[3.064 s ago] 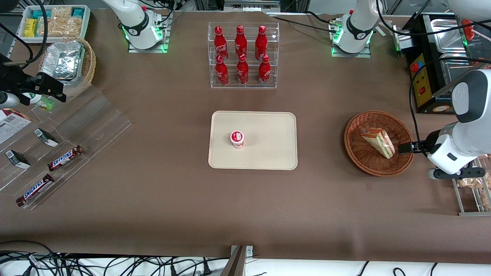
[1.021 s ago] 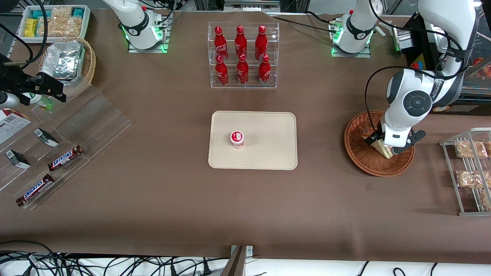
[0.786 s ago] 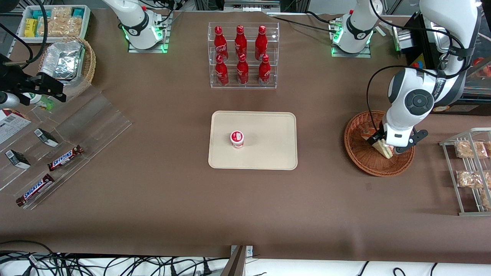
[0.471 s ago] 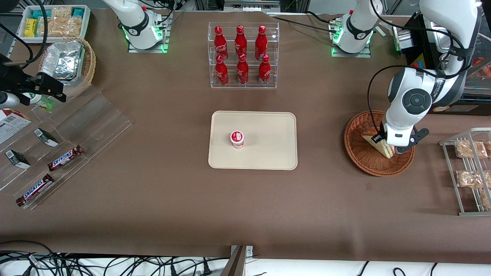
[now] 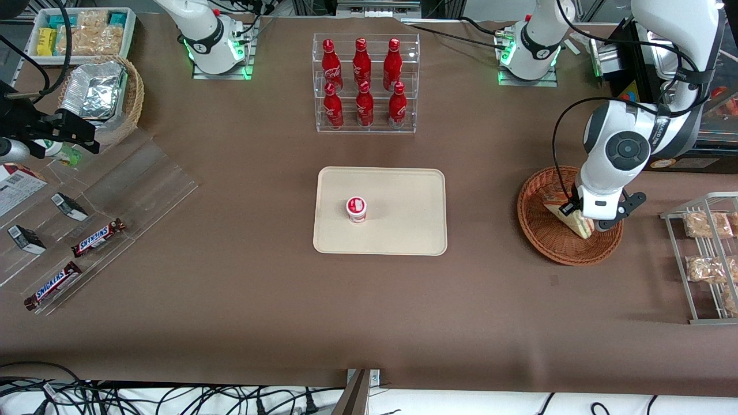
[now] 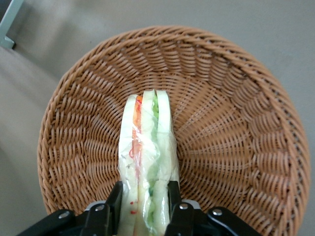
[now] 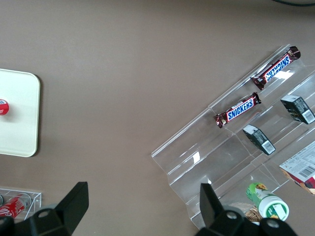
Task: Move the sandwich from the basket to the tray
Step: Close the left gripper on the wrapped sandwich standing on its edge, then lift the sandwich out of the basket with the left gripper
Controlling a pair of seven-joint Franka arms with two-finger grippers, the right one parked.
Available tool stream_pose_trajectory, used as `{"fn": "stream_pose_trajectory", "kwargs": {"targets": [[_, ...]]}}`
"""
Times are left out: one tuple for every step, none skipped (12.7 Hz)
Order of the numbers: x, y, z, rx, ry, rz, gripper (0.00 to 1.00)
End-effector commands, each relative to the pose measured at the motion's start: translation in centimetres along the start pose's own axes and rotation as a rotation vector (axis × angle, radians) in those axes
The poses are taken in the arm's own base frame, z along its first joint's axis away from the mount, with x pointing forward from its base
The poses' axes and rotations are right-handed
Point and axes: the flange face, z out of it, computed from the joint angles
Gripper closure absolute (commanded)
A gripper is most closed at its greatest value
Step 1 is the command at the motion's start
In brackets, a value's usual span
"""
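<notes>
The sandwich, a wrapped white-bread wedge with green and red-pink filling, lies in the reddish-brown wicker basket toward the working arm's end of the table. My gripper reaches down into the basket from above and hides part of the wedge in the front view. In the left wrist view the gripper is shut on the sandwich, its black fingers pressing the wrap on both bread faces above the basket's weave. The cream tray lies mid-table and carries a small red-and-white cup.
A clear rack of red bottles stands farther from the front camera than the tray. A wire rack of snack packets sits beside the basket. An acrylic stand with Snickers bars and a tan basket of foil containers lie toward the parked arm's end.
The arm started high near the basket and came down over the sandwich. In the last second the gripper only shifted slightly; the sandwich stays in the basket.
</notes>
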Motion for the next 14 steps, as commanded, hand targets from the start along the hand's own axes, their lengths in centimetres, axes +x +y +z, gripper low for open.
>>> {"fn": "stream_pose_trajectory", "kwargs": {"targets": [[0.2, -0.4, -3.4, 0.005, 0.032, 0.087, 0.62], [0.4, -0.4, -4.4, 0.036, 0.012, 0.132, 0.62], [0.4, 0.5, -5.9, 0.036, -0.007, 0.163, 0.62], [0.2, 1.6, -7.7, 0.020, -0.029, 0.184, 0.63], [0.1, 2.3, -9.2, 0.034, -0.047, 0.240, 0.67], [-0.2, 3.0, -10.5, 0.044, -0.065, 0.313, 0.67], [-0.5, 3.7, -11.8, 0.013, -0.086, 0.357, 0.67], [-1.1, 4.8, -13.0, -0.026, -0.107, 0.399, 0.67], [-2.4, 6.3, -14.6, -0.046, -0.111, 0.448, 0.66], [-3.6, 7.7, -16.2, -0.062, -0.108, 0.482, 0.66], [-4.9, 9.1, -17.6, -0.091, -0.117, 0.504, 0.65], [-6.6, 10.7, -18.9, -0.125, -0.123, 0.523, 0.65], [-8.2, 11.9, -19.7, -0.151, -0.130, 0.540, 0.65], [-9.7, 13.2, -20.8, -0.183, -0.137, 0.544, 0.64]]}}
